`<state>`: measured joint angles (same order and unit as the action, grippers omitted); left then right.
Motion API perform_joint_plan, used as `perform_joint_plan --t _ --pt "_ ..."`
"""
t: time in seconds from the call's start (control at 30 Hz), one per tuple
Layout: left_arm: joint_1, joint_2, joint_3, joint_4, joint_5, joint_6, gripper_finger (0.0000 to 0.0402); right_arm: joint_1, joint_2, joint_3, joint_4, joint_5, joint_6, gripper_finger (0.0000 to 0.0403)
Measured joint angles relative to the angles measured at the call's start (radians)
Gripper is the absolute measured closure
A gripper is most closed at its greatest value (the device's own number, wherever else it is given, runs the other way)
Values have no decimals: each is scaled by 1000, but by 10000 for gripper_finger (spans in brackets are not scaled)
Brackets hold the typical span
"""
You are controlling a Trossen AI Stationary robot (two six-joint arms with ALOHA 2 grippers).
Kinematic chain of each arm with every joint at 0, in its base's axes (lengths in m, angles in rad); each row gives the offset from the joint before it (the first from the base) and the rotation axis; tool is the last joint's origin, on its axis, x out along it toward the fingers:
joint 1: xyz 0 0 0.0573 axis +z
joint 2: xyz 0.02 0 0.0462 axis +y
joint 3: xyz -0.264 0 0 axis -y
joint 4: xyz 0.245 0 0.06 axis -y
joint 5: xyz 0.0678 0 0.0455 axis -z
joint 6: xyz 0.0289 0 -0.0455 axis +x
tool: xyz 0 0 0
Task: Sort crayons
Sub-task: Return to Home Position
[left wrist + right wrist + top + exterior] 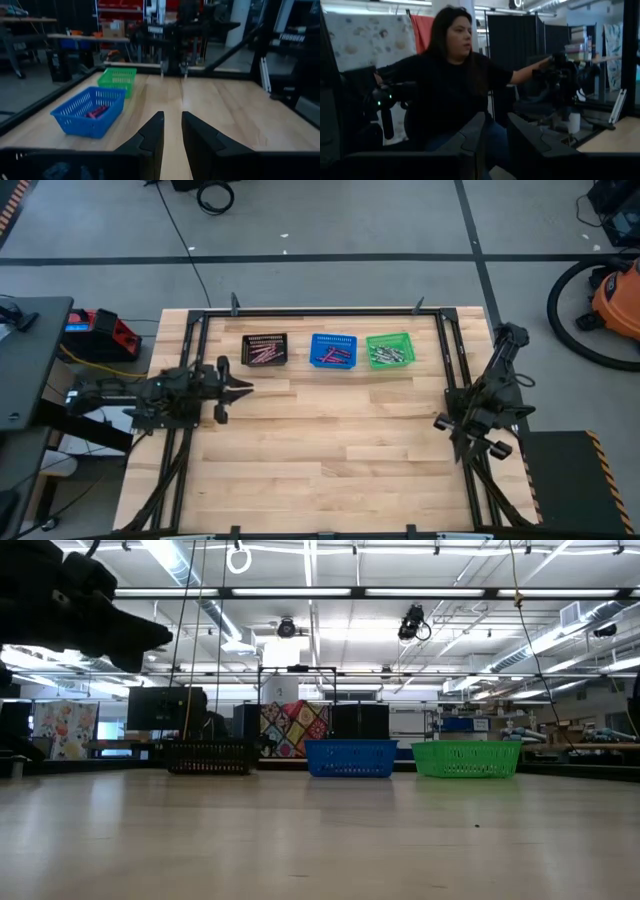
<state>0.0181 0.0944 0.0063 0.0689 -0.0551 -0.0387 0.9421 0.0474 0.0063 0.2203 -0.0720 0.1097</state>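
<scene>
Reckoning homing step: my left gripper narrowly spread, empty, near black basket; right gripper same, at table edge. Crayons binned; next, fold back.

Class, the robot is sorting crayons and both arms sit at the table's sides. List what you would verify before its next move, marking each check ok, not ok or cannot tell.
1. Left claw empty: ok, narrowly open, over the table on its left side.
2. Right claw empty: ok, narrowly open, at the table's right edge.
3. Black basket, blue basket and green basket upright in a row: ok.
4. Sorting: pink crayons in black, red crayons in blue, pale crayons in green; every stick, cannot tell.
5. Loose sticks on the table: none shows in the high view, ok.
6. Person beyond the right arm clear of it: cannot tell.
</scene>
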Motion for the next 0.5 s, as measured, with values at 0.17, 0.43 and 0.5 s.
perform_joint_plan --t 0.17,0.43,0.5 --pt "0 -73 0 -6 0 0 326 0 -46 0 17 0 0 318" --pt "0 -92 0 -50 0 0 326 0 -46 0 22 0 0 318" --pt "0 -91 0 -51 0 -1 326 0 -46 0 21 0 0 318"
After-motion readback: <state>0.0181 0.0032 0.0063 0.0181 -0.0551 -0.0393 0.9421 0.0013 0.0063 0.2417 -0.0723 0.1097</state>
